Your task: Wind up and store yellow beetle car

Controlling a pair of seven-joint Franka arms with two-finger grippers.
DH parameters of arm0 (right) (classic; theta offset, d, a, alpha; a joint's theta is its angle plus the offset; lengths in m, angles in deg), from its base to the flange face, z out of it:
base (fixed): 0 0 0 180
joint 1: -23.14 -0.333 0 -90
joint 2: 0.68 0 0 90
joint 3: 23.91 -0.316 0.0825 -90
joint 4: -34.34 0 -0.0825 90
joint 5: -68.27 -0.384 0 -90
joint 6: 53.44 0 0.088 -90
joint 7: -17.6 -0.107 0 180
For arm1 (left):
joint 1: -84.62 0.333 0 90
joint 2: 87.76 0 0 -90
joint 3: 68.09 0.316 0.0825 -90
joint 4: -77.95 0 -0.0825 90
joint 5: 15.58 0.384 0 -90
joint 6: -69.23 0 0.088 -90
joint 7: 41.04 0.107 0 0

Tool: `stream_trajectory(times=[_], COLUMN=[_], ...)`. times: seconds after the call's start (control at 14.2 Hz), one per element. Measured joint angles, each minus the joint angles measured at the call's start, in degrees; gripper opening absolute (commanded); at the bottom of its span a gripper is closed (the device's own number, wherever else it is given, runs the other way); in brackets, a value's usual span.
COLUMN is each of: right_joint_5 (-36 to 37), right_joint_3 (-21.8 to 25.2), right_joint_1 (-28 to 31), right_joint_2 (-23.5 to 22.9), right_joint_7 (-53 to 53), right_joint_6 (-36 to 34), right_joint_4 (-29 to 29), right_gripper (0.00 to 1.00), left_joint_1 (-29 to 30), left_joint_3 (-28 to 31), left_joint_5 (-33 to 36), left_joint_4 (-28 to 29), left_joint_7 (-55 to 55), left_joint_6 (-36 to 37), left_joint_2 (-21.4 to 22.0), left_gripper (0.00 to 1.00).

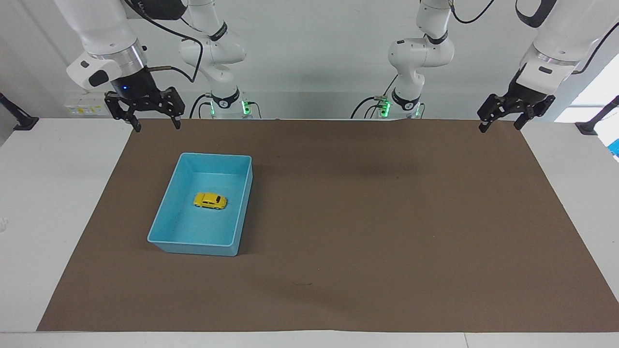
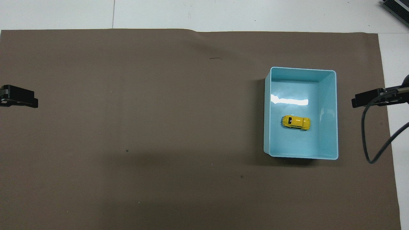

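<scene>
The yellow beetle car (image 1: 210, 200) (image 2: 295, 122) stands on its wheels on the floor of the light blue bin (image 1: 193, 248) (image 2: 333, 95), which sits toward the right arm's end of the table. My right gripper (image 1: 157, 126) (image 2: 364, 99) hangs open and empty in the air over the mat's side edge beside the bin, apart from it. My left gripper (image 1: 499, 126) (image 2: 19, 99) waits open and empty over the mat's side edge at the left arm's end.
A brown mat (image 1: 367, 217) (image 2: 159, 127) covers most of the white table (image 1: 48, 193). A black cable (image 2: 370, 153) loops down from the right arm beside the bin. A dark device (image 2: 396, 8) shows at the table's corner farthest from the robots.
</scene>
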Motion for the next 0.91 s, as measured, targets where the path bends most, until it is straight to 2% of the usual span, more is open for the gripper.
stream_trajectory(times=[0.21,0.91], right_joint_5=[0.0,0.0], right_joint_3=[-0.1,-0.1], right_joint_1=[0.0,0.0], right_joint_2=[0.0,0.1], right_joint_7=[-3.0,-3.1], right_joint_6=[-0.5,-0.8], right_joint_4=[0.0,0.8], right_gripper=[1.00,1.00], left_joint_1=[0.0,0.0], left_joint_3=[0.0,0.0], left_joint_5=[0.0,0.0], left_joint_4=[0.0,0.0], left_joint_7=[0.0,0.0], left_joint_6=[0.0,0.0], left_joint_2=[0.0,0.0], left_gripper=[1.00,1.00])
